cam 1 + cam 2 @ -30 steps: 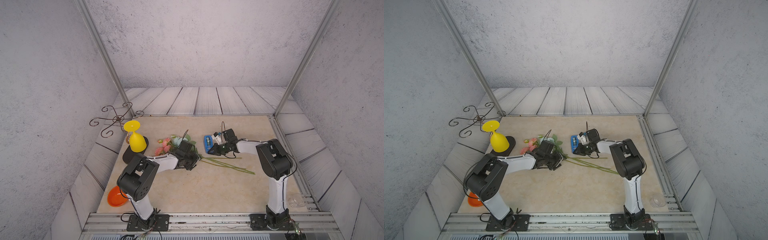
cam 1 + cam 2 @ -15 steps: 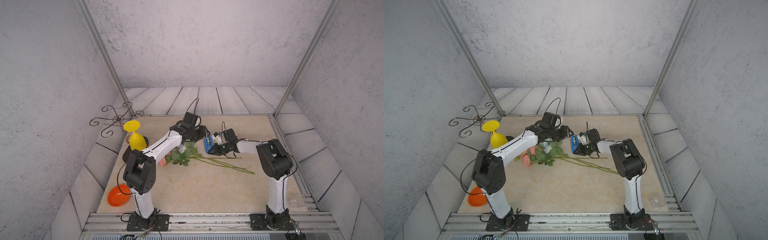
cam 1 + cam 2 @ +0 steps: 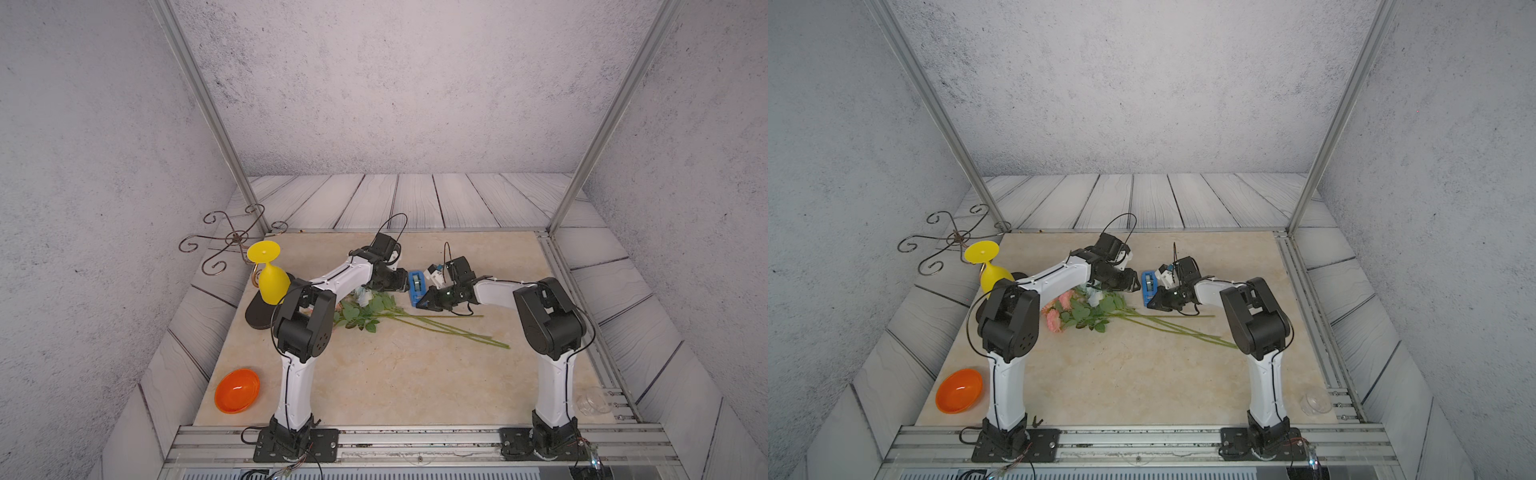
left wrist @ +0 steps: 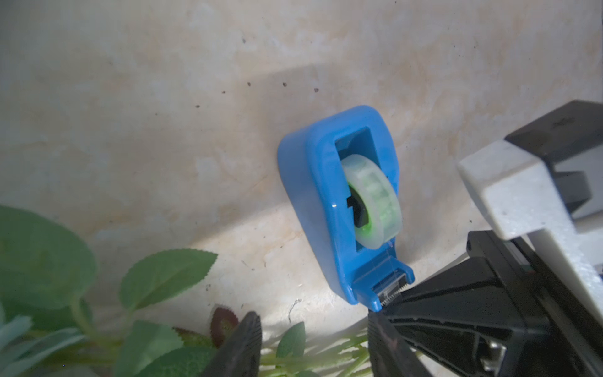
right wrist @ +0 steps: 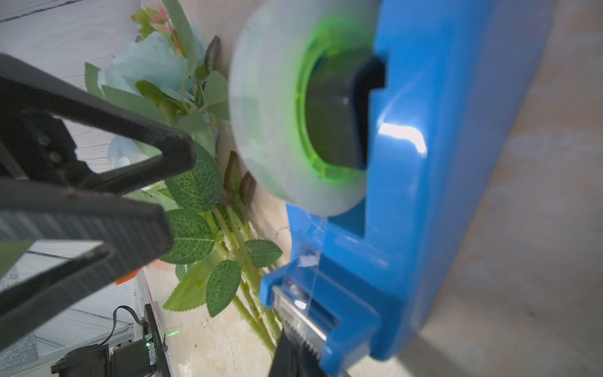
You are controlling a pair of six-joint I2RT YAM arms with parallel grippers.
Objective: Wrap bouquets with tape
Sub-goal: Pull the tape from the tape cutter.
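On the desk (image 3: 395, 386), nearest the arm bases, an orange bowl (image 3: 237, 390) sits at the 8 o'clock corner and a clear cup (image 3: 592, 402) rests beside the rail at 4 o'clock. Past them, mid-desk, the bouquet (image 3: 361, 311) lies flat, with its pink and pale blue blooms toward 9 o'clock and its thin green stems running out toward 4 o'clock. Just beyond the stems, at their 12 o'clock, stands the blue tape dispenser (image 3: 414, 286) with its pale tape roll (image 4: 375, 202), cutter end facing 6 o'clock. The right gripper (image 3: 424, 302) reaches in from 3 o'clock, jaws pressed together, its tip right at the toothed cutter; whether a tape end is pinched there I cannot tell. The left gripper (image 3: 402, 284) hovers just beside the dispenser at its 9 o'clock, above the leaves, jaws about half apart and holding nothing. Farther off at 10 o'clock a yellow glass (image 3: 270, 274) stands upside down on a black base (image 3: 257, 320), with a curled wire stand (image 3: 232, 239) behind it.
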